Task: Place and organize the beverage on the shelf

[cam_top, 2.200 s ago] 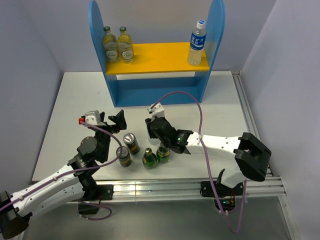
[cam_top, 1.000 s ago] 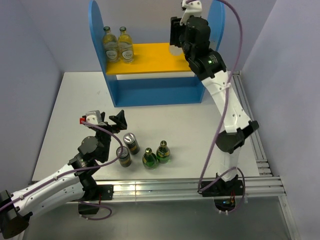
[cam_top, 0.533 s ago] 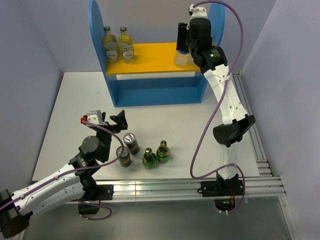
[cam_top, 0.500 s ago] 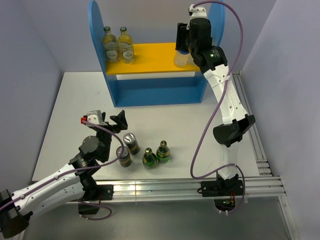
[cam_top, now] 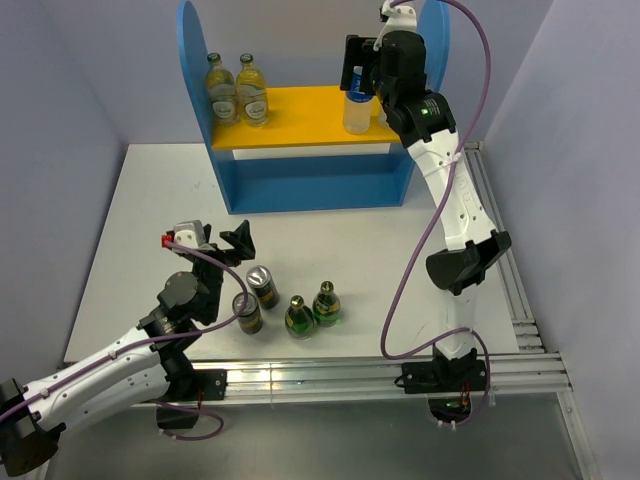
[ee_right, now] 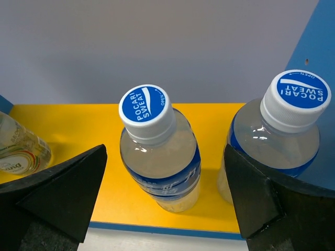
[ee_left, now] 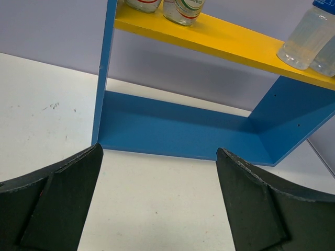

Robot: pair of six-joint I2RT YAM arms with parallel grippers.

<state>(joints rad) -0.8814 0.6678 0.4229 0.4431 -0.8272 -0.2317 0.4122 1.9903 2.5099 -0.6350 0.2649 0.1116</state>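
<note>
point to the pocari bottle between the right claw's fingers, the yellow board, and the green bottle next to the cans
pocari bottle (ee_right: 146, 106), right wrist view, blue cap
yellow board (cam_top: 300, 112), top external view, bare middle
green bottle (cam_top: 299, 318), top external view, its body

Both arms are built from smooth white links (cam_top: 108, 368) joined by rounded black joint housings (cam_top: 180, 295). A thin purple cable (cam_top: 383, 325) is looped loosely along the right arm (cam_top: 452, 185), and a similar one along the left arm (cam_top: 70, 385). A small green light (cam_top: 424, 112) is seen on the right arm's black upper housing, and a small red tab (cam_top: 163, 241) beside the left arm's white wrist cap. The fingers (ee_left: 60, 209) are matte black, wedge-shaped and finely grained.
</note>
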